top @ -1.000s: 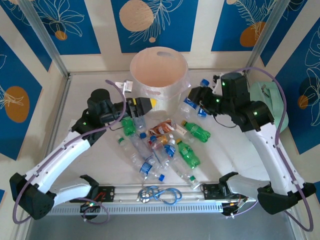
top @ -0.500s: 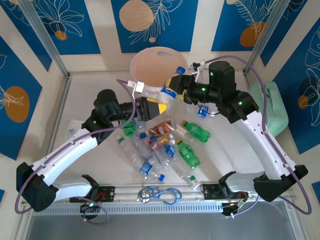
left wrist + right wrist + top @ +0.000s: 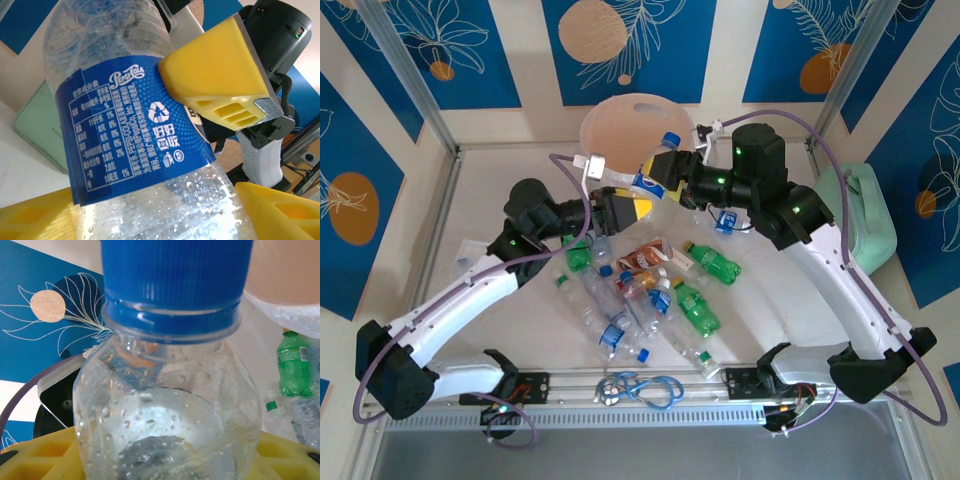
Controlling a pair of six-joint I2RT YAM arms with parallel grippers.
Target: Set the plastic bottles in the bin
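From where I stand, the right claw point(image 3: 665, 172) is closed on a clear bottle point(image 3: 650, 185), gripping it around the blue label. In the left wrist view one of its yellow fingers point(image 3: 220, 75) presses flat against that label. The bottle hangs in the air at the near rim of the bin point(image 3: 620, 130). Its long axis is slanted, with the blue cap point(image 3: 670, 140) pointing up and away over the bin's mouth and the base pointing down towards the left claw point(image 3: 638, 207). The left claw sits at the lower part with its fingers point(image 3: 280, 210) spread to either side of the bottle. I cannot tell whether they actually grip it. The other bottles point(image 3: 650, 290) lie in a loose heap on the tabletop point(image 3: 490, 180), between the two arms.
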